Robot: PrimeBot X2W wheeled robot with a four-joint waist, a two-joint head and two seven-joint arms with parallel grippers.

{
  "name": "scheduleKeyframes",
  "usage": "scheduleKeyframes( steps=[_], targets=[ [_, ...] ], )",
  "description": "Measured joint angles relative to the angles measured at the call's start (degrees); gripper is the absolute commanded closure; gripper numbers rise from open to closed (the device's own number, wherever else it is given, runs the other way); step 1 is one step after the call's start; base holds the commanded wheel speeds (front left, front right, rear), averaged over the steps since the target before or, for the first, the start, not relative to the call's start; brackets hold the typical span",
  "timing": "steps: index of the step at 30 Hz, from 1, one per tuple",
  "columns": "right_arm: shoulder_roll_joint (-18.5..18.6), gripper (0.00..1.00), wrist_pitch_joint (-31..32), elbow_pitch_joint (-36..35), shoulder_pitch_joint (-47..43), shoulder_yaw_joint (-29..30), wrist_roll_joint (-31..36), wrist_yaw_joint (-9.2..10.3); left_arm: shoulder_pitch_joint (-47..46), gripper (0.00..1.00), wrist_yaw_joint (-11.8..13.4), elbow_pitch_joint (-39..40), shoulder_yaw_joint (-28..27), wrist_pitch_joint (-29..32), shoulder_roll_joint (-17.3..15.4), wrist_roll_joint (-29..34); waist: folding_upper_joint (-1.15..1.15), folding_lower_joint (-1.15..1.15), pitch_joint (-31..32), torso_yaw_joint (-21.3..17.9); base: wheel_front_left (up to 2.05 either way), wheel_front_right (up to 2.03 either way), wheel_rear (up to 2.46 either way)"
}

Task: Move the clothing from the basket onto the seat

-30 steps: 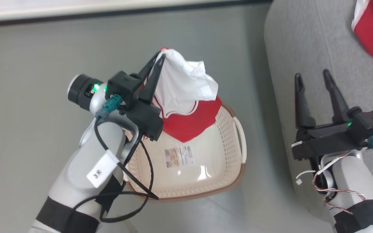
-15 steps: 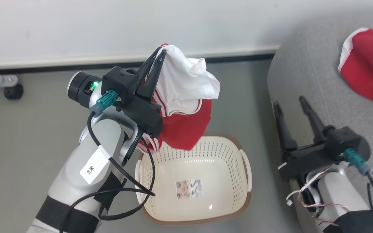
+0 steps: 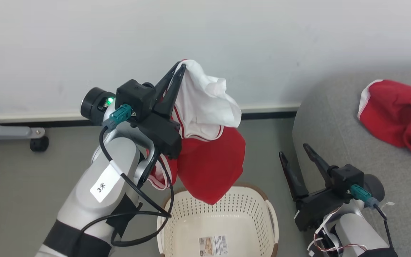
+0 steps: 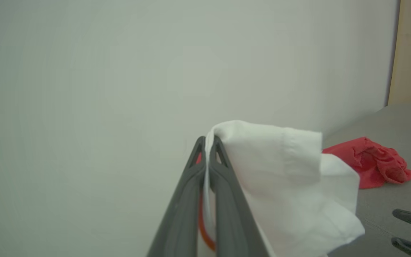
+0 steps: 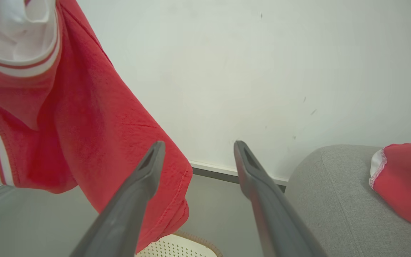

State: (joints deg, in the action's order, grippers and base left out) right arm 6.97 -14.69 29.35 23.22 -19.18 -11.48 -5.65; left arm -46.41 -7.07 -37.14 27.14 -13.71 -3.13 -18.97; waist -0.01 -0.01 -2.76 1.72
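I'm looking at a grey floor (image 3: 30,185) that the basket (image 3: 252,217) stands on, with a white wall (image 3: 227,35) behind the basket. The seat (image 3: 326,121) rises to the basket's right. A white-edged red garment (image 3: 394,114) lies on it, well apart from the basket. A wheeled metal foot (image 3: 38,143) sits far to the basket's left, by the wall. A printed label (image 3: 212,245) lies on the basket's bottom.

My left claw (image 3: 181,66) is high above the basket, fingers pinched together on a white fold of the jersey (image 3: 212,167). The jersey's red body hangs straight down. Its hem looks to end about at the basket's rim, though I can't tell if it touches. My right claw (image 3: 293,149) hovers just right of the basket, fingers spread wide, holding nothing.
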Motion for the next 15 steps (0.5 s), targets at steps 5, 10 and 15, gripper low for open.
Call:
scheduleKeyframes(
  steps=[5,10,15],
  targets=[
    [-0.08,0.0,0.0,3.2,0.04,-1.22,-0.11,-0.76,2.06,1.0,0.0,-0.46,0.9,0.27,0.05,-1.63,0.0,0.0,3.79,0.27,0.0,0.0,0.0],
    [0.23,0.0,0.0,4.94,0.18,-2.22,-0.6,-1.1,5.58,1.0,-0.01,1.15,2.47,1.38,0.11,-2.18,0.0,0.0,7.39,0.61,0.0,0.0,0.0],
    [1.55,0.0,0.0,7.01,1.23,-4.28,-0.64,-1.42,7.55,1.0,-0.08,4.46,3.94,2.55,0.46,-2.76,0.0,0.0,9.76,1.53,0.0,0.0,0.0]
  ],
)
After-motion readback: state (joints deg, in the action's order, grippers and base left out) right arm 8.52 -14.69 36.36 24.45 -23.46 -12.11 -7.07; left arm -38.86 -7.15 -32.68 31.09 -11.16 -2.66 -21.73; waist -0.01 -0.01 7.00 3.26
